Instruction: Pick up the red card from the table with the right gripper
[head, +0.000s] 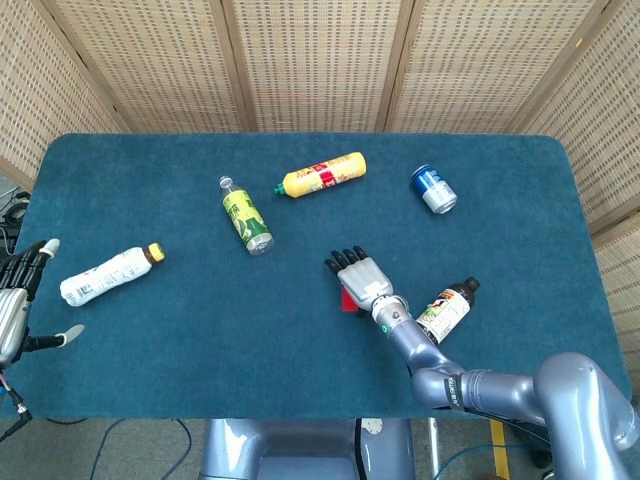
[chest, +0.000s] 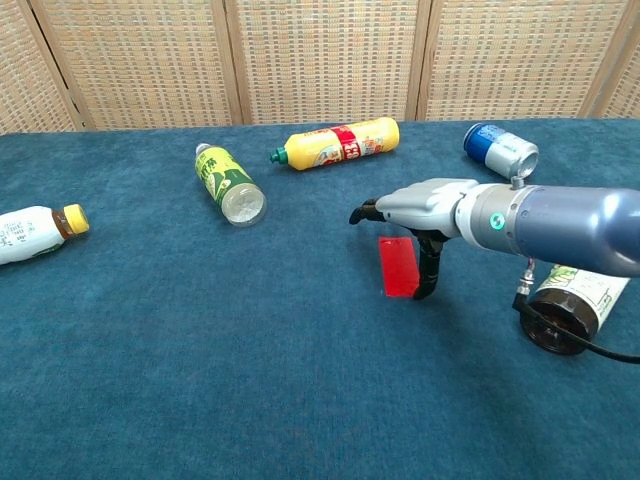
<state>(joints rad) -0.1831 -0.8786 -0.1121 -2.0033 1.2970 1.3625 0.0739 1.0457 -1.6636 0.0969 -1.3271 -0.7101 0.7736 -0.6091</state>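
Observation:
The red card (chest: 398, 266) lies flat on the blue table cloth (chest: 200, 350), right of the middle. In the head view only a strip of the card (head: 347, 299) shows from under my right hand (head: 362, 278). That right hand (chest: 425, 205) hovers low over the card, palm down and fingers stretched out flat. Its thumb (chest: 429, 275) points down and its tip meets the cloth at the card's right edge. Nothing is gripped. My left hand (head: 15, 300) hangs off the table's left edge with its fingers spread.
A dark bottle (chest: 570, 300) lies just right of my right forearm. A blue can (chest: 499, 150), a yellow bottle (chest: 335, 143) and a green bottle (chest: 228, 184) lie further back. A white bottle (chest: 35, 232) rests at the far left.

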